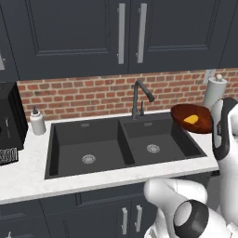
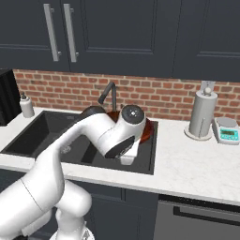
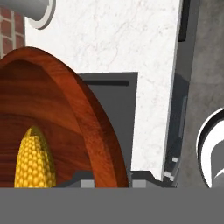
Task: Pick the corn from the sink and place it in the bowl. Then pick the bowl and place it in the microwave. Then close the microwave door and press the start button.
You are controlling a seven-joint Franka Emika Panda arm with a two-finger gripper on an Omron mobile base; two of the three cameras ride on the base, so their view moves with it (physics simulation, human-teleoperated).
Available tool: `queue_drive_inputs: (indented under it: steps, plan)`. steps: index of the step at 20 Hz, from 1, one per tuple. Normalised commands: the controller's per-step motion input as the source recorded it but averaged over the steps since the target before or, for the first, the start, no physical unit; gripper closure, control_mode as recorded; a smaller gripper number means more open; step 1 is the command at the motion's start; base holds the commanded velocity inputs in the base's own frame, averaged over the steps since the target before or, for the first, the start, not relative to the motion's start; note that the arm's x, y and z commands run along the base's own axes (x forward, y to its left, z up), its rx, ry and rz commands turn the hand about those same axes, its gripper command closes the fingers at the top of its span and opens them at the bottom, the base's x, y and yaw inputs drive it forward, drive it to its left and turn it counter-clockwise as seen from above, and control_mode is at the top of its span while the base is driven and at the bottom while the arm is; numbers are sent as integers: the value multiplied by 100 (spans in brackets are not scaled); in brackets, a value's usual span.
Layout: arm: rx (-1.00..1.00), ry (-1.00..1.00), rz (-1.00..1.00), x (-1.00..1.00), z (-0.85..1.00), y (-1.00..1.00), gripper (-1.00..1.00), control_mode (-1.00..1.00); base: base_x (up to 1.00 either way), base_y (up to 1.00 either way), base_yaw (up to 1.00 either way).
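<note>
My own arm hides my claw (image 3: 111,181), apparently clamped on the bowl's (image 1: 186,122) rim. The corn (image 1: 191,119) lies inside, above the sink's (image 1: 83,144) right basin.

We see the corn (image 3: 35,159) lying inside the bowl (image 3: 94,127), whose rim sits between the fingers (image 3: 140,180); white tabletop (image 3: 127,39) lies beyond the bowl.

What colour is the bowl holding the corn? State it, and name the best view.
Glossy reddish-brown, wood-grained bowl; the hand view shows it best.
</note>
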Motion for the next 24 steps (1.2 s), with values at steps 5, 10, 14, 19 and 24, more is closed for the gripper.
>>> queue_drive_inputs:
  steps: [5, 10, 14, 19, 24]
  plan:
    - [-9, -1, 0, -25, 47, 62, 100, -100, 0, 0, 0]
    - [-16, -2, 0, -22, 57, 48, 100, -100, 0, 0, 0]
    - [-1, 0, 0, -31, 51, 35, 100, -100, 0, 0, 0]
    - [1, 0, 0, -36, 43, 34, 100, -100, 0, 0, 0]
    - [11, 1, -1, -27, 27, 43, 100, -100, 0, 0, 0]
